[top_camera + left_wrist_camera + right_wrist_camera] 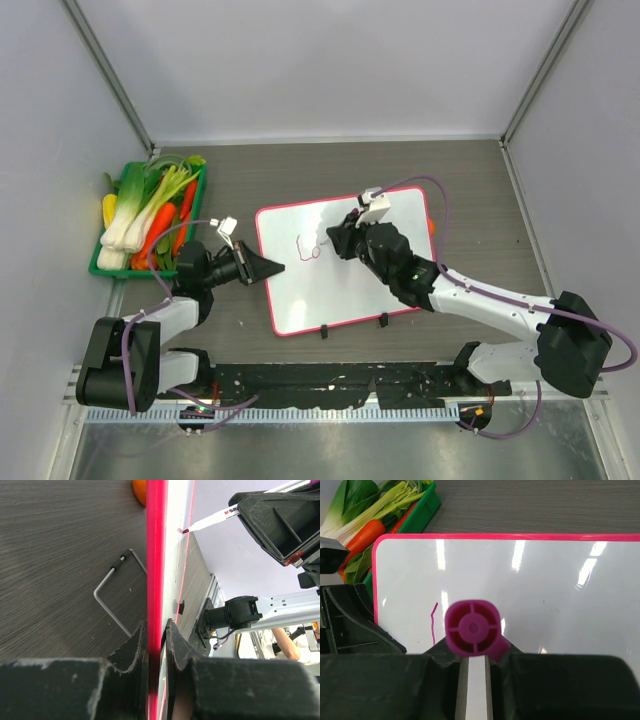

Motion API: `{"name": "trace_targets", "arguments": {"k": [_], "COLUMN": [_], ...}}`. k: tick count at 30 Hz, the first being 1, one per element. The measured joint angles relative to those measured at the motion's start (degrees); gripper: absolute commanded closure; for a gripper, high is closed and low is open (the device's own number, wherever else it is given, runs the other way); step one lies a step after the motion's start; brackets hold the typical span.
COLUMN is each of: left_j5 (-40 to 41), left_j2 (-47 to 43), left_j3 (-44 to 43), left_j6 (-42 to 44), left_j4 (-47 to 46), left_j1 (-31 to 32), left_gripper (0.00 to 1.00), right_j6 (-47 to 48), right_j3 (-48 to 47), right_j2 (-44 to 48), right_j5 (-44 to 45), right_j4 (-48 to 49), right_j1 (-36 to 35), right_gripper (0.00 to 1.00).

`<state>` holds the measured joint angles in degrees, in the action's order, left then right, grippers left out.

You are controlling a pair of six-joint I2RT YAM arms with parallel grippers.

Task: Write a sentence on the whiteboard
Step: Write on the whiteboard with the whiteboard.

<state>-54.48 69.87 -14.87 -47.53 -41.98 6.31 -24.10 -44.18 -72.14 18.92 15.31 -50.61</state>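
Note:
The whiteboard (340, 285), glossy white with a pink-red frame and two black feet on its near edge, is propped at a slant over the table. A short pink scribble (308, 248) is on its upper left part. My left gripper (272, 268) is shut on the board's left frame edge; in the left wrist view its jaws (156, 640) clamp the pink frame (156, 555). My right gripper (336, 241) is over the board, shut on a marker with a magenta end cap (471, 628). The marker's white barrel (210, 519) slants down with its tip at the board. The pink line (434, 622) shows beside it.
A green tray (98, 266) of leeks, carrots and greens stands at the left edge, also in the right wrist view (417, 517). An orange object (431, 226) lies by the board's right edge. A bent metal wire (112, 595) is behind the board.

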Motion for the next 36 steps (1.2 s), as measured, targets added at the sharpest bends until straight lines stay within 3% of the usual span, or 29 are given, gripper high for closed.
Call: {"name": "trace_targets", "arguments": {"k": [36], "left_j5": [0.0], "left_j2": [0.0], "left_j3": [0.0], "left_j6": [0.0], "left_j4": [0.0], "left_j1": [0.0], "left_gripper": [1.0], "right_j6": [-0.6], "right_j3": [5.0], "right_j2": [4.7], "right_j5": [-2.1], "right_j4": [-1.3], "right_j1": [0.0], "right_gripper": [0.99]}}
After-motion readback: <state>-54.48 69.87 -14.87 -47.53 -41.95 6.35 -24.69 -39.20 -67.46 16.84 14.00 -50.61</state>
